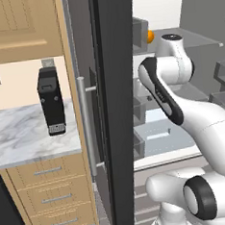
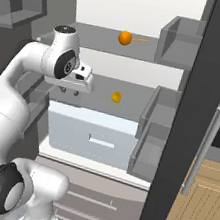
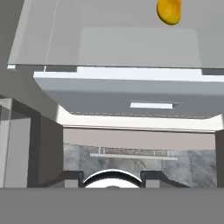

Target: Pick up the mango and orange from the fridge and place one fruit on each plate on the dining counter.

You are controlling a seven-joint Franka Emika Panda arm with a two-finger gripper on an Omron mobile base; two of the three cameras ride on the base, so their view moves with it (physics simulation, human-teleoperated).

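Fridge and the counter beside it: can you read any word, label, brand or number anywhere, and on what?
No readable text anywhere.
Fridge: doors, shelves and drawer are plain; the pale bar on the drawer front carries no writing.
Black appliance on the wall counter: its small front panels are blank or too small to read.
Orange and the yellow fruit below it: no stickers.

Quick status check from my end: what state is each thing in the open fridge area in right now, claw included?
fridge: doors open, interior exposed.
orange: resting on the upper shelf, untouched.
mango: lying on the lower shelf, untouched.
steel drawer: closed.
claw: pointing down in front of the lower shelf's left side, holding nothing; how wide it stands is unclear.
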